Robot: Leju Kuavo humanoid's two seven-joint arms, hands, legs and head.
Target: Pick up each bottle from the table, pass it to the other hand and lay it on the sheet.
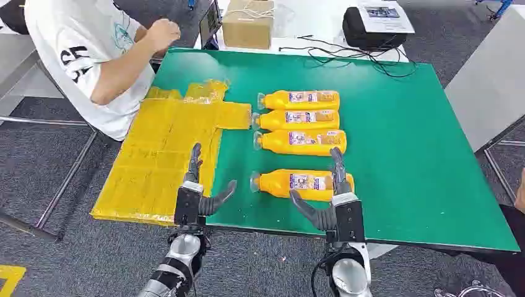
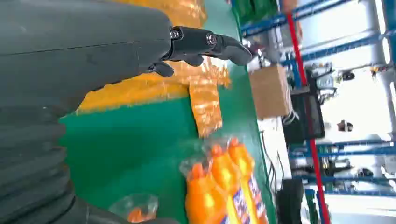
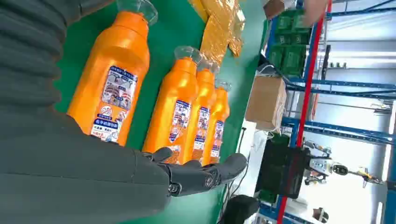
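Note:
Several orange bottles with clear caps lie on their sides on the green table [image 1: 421, 154]. The nearest bottle [image 1: 303, 184] [image 3: 114, 81] lies apart from a close row of three [image 1: 301, 119] [image 3: 196, 112] [image 2: 224, 186] behind it. My right hand [image 1: 329, 198] [image 3: 196, 175] hovers open over the nearest bottle's base end, fingers stretched out, holding nothing. My left hand [image 1: 198, 189] [image 2: 196, 44] is open at the table's front edge, over the border of the yellow sheet [image 1: 167, 148] [image 2: 187, 79], which covers the table's left part.
A person in a white shirt [image 1: 93, 55] sits at the far left corner, an arm over the table edge. A cardboard box [image 1: 247, 23], a black device [image 1: 371, 28] and cables [image 1: 353, 55] lie behind the table. Another person's hand [image 1: 519, 192] shows at the right edge.

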